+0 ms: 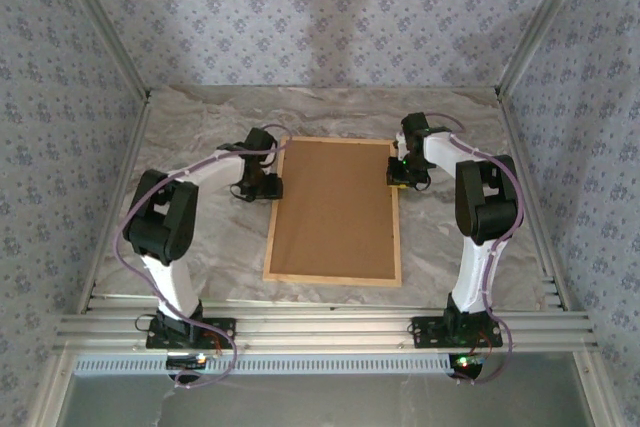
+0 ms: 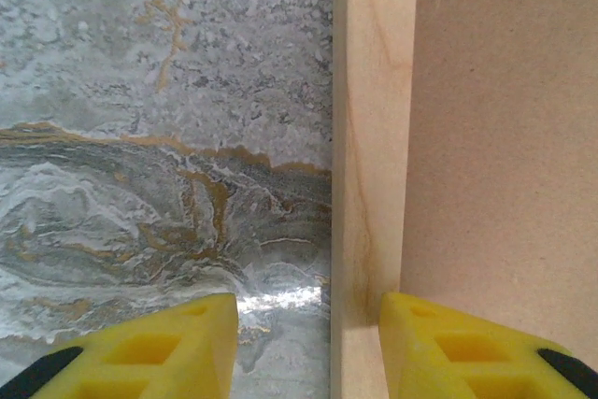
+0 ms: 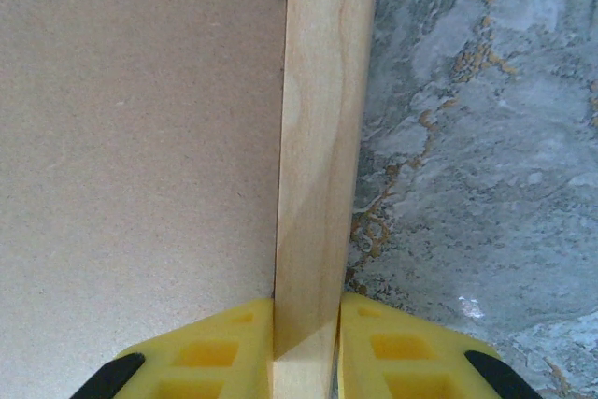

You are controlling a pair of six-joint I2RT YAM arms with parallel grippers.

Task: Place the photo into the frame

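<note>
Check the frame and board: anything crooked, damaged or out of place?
Nothing stands out. The frame lies flat on the table, the brown backing board sits squarely inside it, and the wood looks unmarked. The right hand pinches its right rail; the left hand straddles the left rail, open.

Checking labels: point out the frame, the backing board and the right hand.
frame [image 3: 322,137]: right wrist view, middle of its wooden rail.
backing board [image 1: 335,209]: top external view, centre of brown face.
right hand [image 3: 306,350]: right wrist view, between its yellow fingertips.

White arm links [image 1: 172,287], black joints [image 1: 165,222], purple cables [image 1: 122,239]; yellow gripper fingers [image 2: 159,348], black tips
</note>
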